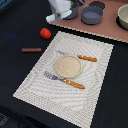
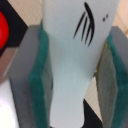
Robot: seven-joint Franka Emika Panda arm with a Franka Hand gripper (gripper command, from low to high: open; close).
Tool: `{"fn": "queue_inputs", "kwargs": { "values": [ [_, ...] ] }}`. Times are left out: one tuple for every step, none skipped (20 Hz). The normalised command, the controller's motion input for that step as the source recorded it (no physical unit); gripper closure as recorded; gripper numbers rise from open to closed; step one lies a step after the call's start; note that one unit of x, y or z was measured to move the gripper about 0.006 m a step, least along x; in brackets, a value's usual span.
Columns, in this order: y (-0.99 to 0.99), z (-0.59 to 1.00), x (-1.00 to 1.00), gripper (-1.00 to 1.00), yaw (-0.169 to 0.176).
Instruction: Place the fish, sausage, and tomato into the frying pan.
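Your gripper [image 2: 75,70] is clamped on the fish [image 2: 80,60], its green pads [image 2: 40,75] pressing both narrow edges; you can see black gill marks and a dot eye, but no writing. Look at the exterior view: the gripper [image 1: 56,16] hangs at the top, beside the frying pan [image 1: 92,14]. You see the tomato [image 1: 45,33] and the sausage [image 1: 31,50] lying on the dark table [image 1: 15,25], outside any container. The beige plate [image 1: 68,66] on the mat [image 1: 95,85] holds nothing, fork [image 1: 64,80] and knife [image 1: 79,57] alongside.
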Motion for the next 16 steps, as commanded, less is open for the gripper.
{"fn": "queue_inputs", "kwargs": {
  "values": [
    [0.87, 0.37, 0.73, 1.0, 0.0],
    [0.87, 0.37, 0.74, 1.0, 0.0],
    [0.87, 0.35, 0.74, 1.0, 0.0],
    [0.87, 0.32, 0.73, 1.0, 0.0],
    [0.87, 0.28, 0.73, 1.0, 0.0],
    [0.87, 0.23, 0.73, 1.0, 0.0],
    [0.87, 0.19, 0.72, 1.0, 0.0],
    [0.87, 0.17, 0.72, 1.0, 0.0],
    [0.87, 0.15, 0.72, 1.0, 0.0],
    [0.87, 0.12, 0.71, 1.0, 0.0],
    [0.88, 0.11, 0.71, 1.0, 0.0],
    [0.87, 0.09, 0.71, 1.0, 0.0],
    [0.87, 0.06, 0.71, 1.0, 0.0],
    [0.87, 0.04, 0.71, 1.0, 0.0],
    [0.87, 0.0, 0.69, 1.0, 0.0],
    [0.87, 0.0, 0.69, 1.0, 0.0]
  ]
}}
